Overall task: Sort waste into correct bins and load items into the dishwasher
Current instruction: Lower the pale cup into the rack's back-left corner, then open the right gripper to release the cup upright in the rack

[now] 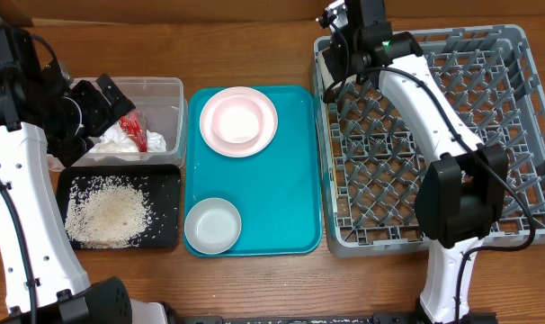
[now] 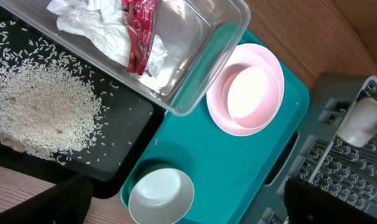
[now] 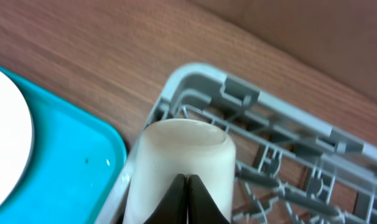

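My right gripper (image 3: 187, 179) is shut, its fingertips pressed together over the side of the small white cup (image 3: 182, 146). That cup (image 2: 361, 121) lies in the far left corner of the grey dishwasher rack (image 1: 416, 153). A pink bowl (image 1: 236, 119) sits on the pink plate (image 1: 271, 123) on the teal tray, and a second bowl (image 1: 212, 225) is at the tray's near end. The clear tub (image 1: 165, 94) holds the napkin (image 2: 89, 28) and the red wrapper (image 2: 139, 31). Rice (image 1: 106, 216) lies in the black tray (image 1: 167, 180). My left gripper (image 2: 188, 205) hangs open above the clear tub.
The teal tray (image 1: 286, 198) lies between the two bins and the rack. Bare wooden table runs along the far side and the near edge. The right arm stretches across the rack to its far left corner.
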Tool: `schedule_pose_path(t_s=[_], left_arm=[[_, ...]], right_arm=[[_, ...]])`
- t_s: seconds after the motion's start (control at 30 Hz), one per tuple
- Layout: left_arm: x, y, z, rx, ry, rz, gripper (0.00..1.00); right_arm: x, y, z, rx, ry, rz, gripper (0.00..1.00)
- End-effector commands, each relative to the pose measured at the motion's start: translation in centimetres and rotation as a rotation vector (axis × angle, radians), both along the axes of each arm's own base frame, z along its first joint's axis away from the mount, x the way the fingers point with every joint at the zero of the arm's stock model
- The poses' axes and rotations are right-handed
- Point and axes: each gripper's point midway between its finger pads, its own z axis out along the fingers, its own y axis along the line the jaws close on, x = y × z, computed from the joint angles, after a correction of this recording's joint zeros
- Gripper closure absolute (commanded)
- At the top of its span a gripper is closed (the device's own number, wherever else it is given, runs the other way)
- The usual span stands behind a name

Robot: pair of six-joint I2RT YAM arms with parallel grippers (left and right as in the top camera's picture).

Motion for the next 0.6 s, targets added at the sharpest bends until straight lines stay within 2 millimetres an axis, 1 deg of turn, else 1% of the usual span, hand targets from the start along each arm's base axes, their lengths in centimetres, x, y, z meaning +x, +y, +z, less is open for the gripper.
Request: schedule_pose_path(t_s=[0.0, 0.23, 0.33, 0.4, 0.47, 0.57], left_arm=[[0.2, -0.1, 0.5, 0.007, -0.023, -0.020, 0.00], [0.2, -0.1, 0.5, 0.007, -0.023, -0.020, 0.00], [0.2, -0.1, 0.5, 0.007, -0.023, -0.020, 0.00], [0.2, -0.1, 0.5, 0.007, -0.023, -0.020, 0.00], [0.2, -0.1, 0.5, 0.007, -0.023, -0.020, 0.00], [0.2, -0.1, 0.5, 0.007, -0.023, -0.020, 0.00]], right_arm=[[-0.4, -1.1, 0.6, -0.028, -0.001, -0.031, 0.96], [-1.2, -1.2, 6.4, 0.003, -0.103, -0.031, 0.96], [-1.9, -0.6, 8.5, 0.036, -0.132, -0.006, 0.96], [-2.3, 0.2, 9.2, 0.067, -0.137, 0.023, 0.96], [-2.4, 0.5, 9.2, 0.081, -0.134, 0.035, 0.93], [-2.1, 0.6, 8.4, 0.079, -0.121, 0.035, 0.92]])
